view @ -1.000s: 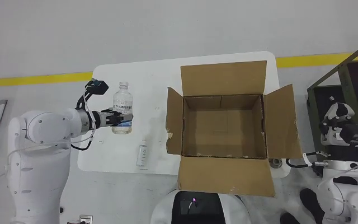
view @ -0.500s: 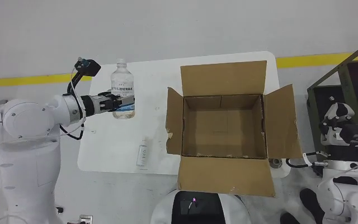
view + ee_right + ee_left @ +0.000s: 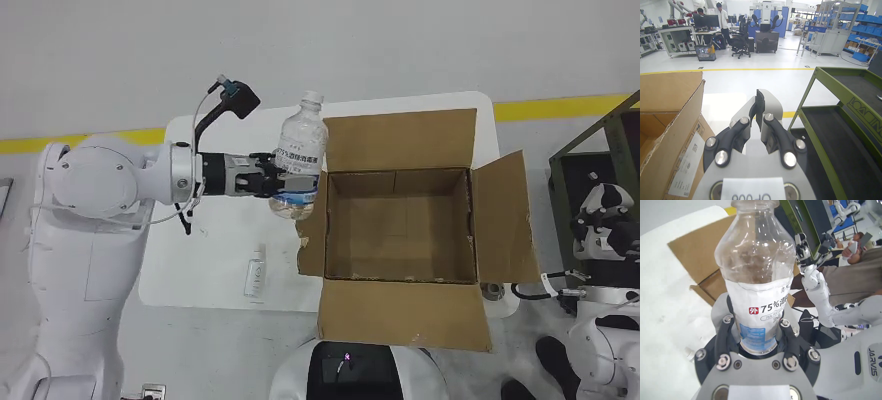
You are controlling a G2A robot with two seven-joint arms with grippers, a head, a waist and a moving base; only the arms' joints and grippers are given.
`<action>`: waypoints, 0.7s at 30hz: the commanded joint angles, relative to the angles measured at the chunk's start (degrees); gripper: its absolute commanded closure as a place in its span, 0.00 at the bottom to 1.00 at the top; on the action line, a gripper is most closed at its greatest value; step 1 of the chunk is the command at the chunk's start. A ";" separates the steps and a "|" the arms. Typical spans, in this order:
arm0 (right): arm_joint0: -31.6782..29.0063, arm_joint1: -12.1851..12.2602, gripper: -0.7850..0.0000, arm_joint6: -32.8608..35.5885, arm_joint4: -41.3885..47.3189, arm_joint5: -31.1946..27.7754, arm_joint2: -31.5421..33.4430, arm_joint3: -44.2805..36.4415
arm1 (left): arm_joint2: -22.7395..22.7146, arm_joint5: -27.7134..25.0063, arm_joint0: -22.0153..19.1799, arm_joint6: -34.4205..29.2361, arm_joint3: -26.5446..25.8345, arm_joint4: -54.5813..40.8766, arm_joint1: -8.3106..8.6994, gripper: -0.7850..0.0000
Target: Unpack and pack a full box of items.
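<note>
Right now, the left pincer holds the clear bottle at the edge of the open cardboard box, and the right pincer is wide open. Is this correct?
Not quite: the right pincer is shut on nothing, as the right wrist view shows. The rest holds: the left pincer grips the clear bottle at the edge of the open cardboard box.

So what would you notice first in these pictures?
First, the clear plastic bottle with a white label: the left end effector grips it near its base and holds it in the air by a corner of the box. Next, the big open brown cardboard box on the white table, with nothing visible inside.
</note>
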 commanded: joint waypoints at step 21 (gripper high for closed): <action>0.00 0.00 1.00 0.00 0.00 0.00 0.00 0.00 | 6.06 -0.26 -0.33 6.20 0.14 -9.78 -0.92 1.00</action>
